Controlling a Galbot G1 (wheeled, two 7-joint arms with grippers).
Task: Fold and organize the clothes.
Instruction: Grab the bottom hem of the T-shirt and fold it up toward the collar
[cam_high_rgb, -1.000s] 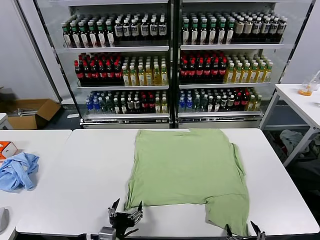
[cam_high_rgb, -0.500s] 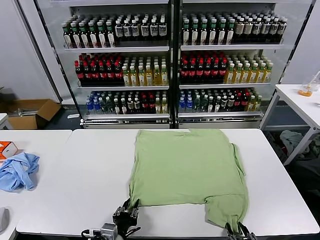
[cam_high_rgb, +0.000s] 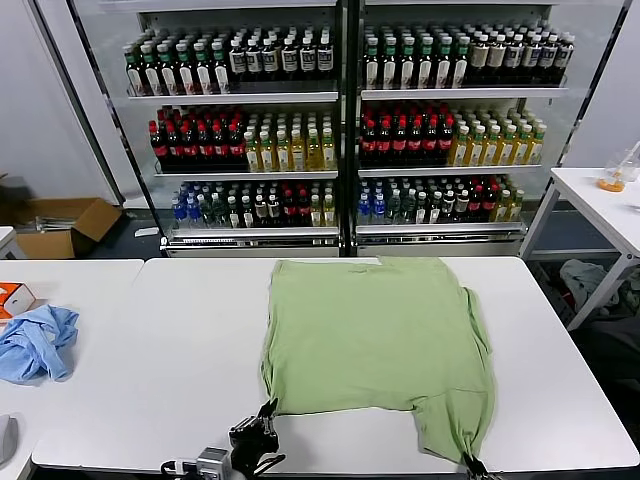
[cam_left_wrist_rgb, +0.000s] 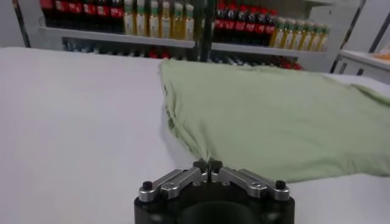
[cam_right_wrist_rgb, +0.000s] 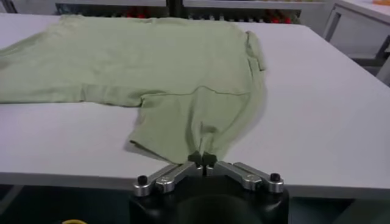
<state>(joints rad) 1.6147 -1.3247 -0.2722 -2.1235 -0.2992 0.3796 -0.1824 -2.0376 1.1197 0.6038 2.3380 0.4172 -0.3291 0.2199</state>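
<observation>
A: Where is the shirt (cam_high_rgb: 375, 340) sitting, and is any folding showing yet?

B: It is lying mostly flat across the middle of the white table (cam_high_rgb: 150, 350), filling the centre of the head view, plain green side up. No neat fold is showing; only the lower right part is hanging past the rest as an uneven flap, so the folding is looking barely begun.

A: What are the two grippers doing?

B: The left gripper (cam_left_wrist_rgb: 208, 165) is sitting at the bottom centre of its wrist view, its tips pressed together on the shirt's near left corner, with the cloth rising into a small peak there. The right gripper (cam_right_wrist_rgb: 202, 159) is pinching the hem of that hanging flap in the same way, low in its own view. In the head view both are sitting at the bottom edge of the frame, the right one almost cut off.

A: So what is left?

B: By the look of it, nearly everything: the pinched edge is waiting to be lifted and carried toward the top of the frame, then further folds and tidy placing. The blue cloth (cam_high_rgb: 35, 342) at the left edge is lying apart, untouched
</observation>
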